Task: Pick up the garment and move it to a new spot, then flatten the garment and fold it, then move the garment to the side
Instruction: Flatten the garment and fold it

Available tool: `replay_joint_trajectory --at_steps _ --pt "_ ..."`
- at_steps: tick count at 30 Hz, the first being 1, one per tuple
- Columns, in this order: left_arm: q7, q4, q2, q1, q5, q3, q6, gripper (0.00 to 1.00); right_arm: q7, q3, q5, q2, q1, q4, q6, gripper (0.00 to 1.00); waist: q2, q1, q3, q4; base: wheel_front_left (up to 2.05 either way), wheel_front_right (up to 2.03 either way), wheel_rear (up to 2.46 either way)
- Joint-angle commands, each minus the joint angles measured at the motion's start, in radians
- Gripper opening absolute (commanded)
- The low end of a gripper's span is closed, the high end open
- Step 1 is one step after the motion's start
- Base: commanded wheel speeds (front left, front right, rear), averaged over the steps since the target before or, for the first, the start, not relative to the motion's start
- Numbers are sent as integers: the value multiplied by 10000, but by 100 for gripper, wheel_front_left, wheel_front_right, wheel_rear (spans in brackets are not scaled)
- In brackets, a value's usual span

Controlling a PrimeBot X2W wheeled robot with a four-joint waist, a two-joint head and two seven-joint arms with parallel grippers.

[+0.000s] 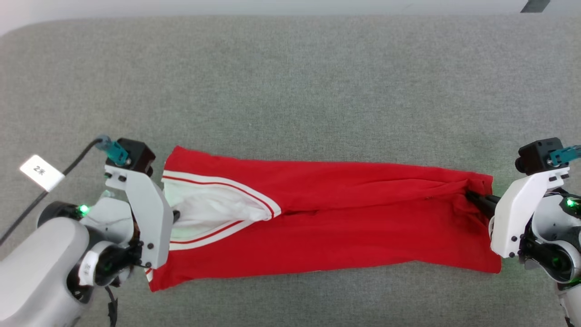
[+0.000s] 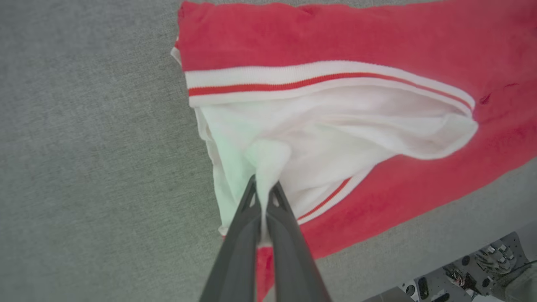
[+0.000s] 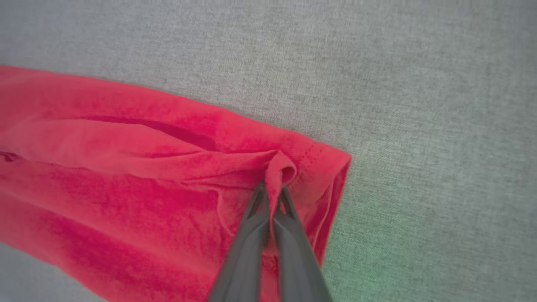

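Pinching a small tuft of white cloth between its dark fingers, the left end effector (image 2: 263,184) sits at the left end of the garment (image 1: 340,218), jaws pressed together with only the fabric between them. Its white wrist housing overlaps that end of the garment, and a green light glows on the arm just left of it. Further left of the garment, a dark cable (image 1: 77,159) carrying a white tag (image 1: 41,172) runs above the grey counter (image 1: 290,81). The garment itself is stretched out in a long, narrow band across the counter, lying low but creased. At its left end white fabric shows, bordered by white-and-red striped trim that narrows to a point toward the middle. From there rightward it is all red, with a lengthwise fold running along the middle. At the garment's right end, the right end effector (image 3: 272,188) is squeezed together on a puckered bit of the red stitched hem, cloth bunching toward its tips.
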Motion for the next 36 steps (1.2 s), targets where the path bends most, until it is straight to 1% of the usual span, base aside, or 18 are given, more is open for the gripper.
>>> replay_joint_trajectory --at_steps 1,2,3,9,12,15,19,22,27,29,31,36 --pt "-173 265 -142 84 -38 7 -143 40 -27 34 -54 66 -10 11 -16 100 0 0 -120 -7 0 0 0" --pt "-280 357 -189 54 -1 14 -215 67 23 41 -44 59 -20 30 -16 100 0 0 -158 -4 0 0 0" --pt "-365 445 -234 32 -1 27 -260 100 66 45 -12 51 -21 24 -16 100 0 0 -213 7 0 0 0" --pt "-853 437 -261 191 -54 216 -355 100 219 -111 167 -98 127 -166 -16 100 0 0 -521 84 0 0 0" --pt "-1340 173 -229 449 -69 390 -308 100 368 -303 245 -191 301 -334 -16 100 0 0 -715 167 0 0 0" --pt "-2066 -152 -175 814 50 630 -236 100 656 -569 311 -250 543 -500 -16 100 0 0 -868 285 0 0 0" --pt "-3389 -535 -24 1447 396 972 -144 100 1082 -1088 308 -289 793 -598 -16 100 0 0 -986 463 0 0 0" --pt "-4486 -693 31 2016 665 1290 86 100 1476 -1511 449 -198 931 -489 -16 100 0 0 -1001 651 0 0 0" --pt "-6580 -650 -66 2931 1154 1919 501 100 2009 -2027 196 -326 965 -184 -16 100 0 0 -958 1038 0 0 0" --pt "-7272 -520 -195 3314 1187 2141 635 100 2256 -2200 164 -328 1031 -23 -16 100 0 0 -943 1206 0 0 0" --pt "-7967 -433 -252 3625 1282 2333 663 100 2496 -2343 96 -328 1089 104 -16 100 0 0 -918 1370 0 0 0" --pt "-9427 -44 -710 4347 1186 2816 836 100 2869 -2698 -83 -244 1208 460 -16 100 0 0 -848 1779 0 0 0"
